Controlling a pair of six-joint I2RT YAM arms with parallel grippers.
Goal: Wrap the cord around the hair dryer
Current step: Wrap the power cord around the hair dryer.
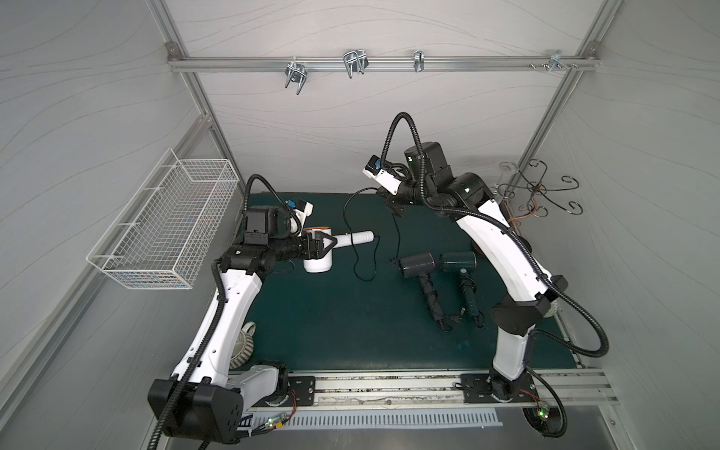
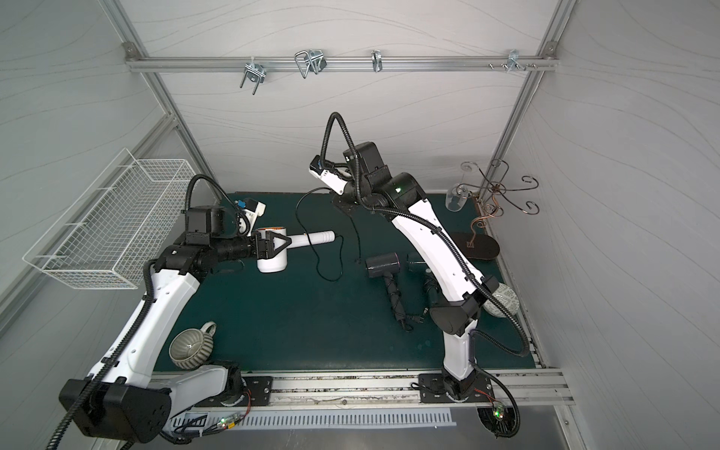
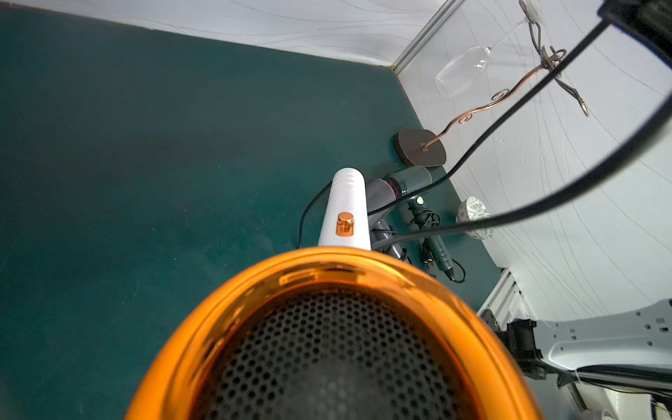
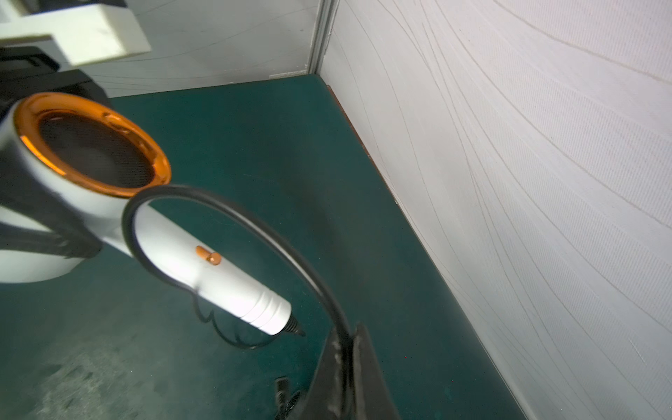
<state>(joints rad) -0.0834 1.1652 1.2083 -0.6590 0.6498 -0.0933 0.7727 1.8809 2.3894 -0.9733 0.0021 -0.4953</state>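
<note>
My left gripper [image 1: 323,243] is shut on the barrel of a white hair dryer [image 1: 352,238] with an orange ring [image 3: 327,262]. The dryer's handle [image 2: 311,238] points right over the green mat. The dryer hides the left jaws in the left wrist view. Its black cord [image 1: 364,274] leaves the handle end, loops on the mat, crosses the handle and rises to my right gripper [image 1: 394,207]. That gripper [image 4: 351,331] is shut on the cord [image 4: 232,207] at the back middle, above and beyond the handle [image 4: 203,262].
Two dark hair dryers [image 1: 419,265] [image 1: 459,263] with wrapped cords lie on the mat to the right. A wire basket [image 1: 163,230] hangs on the left wall. A metal glass rack [image 1: 541,191] stands back right, a mug [image 2: 191,346] front left, a patterned bowl [image 2: 502,300] under the right arm.
</note>
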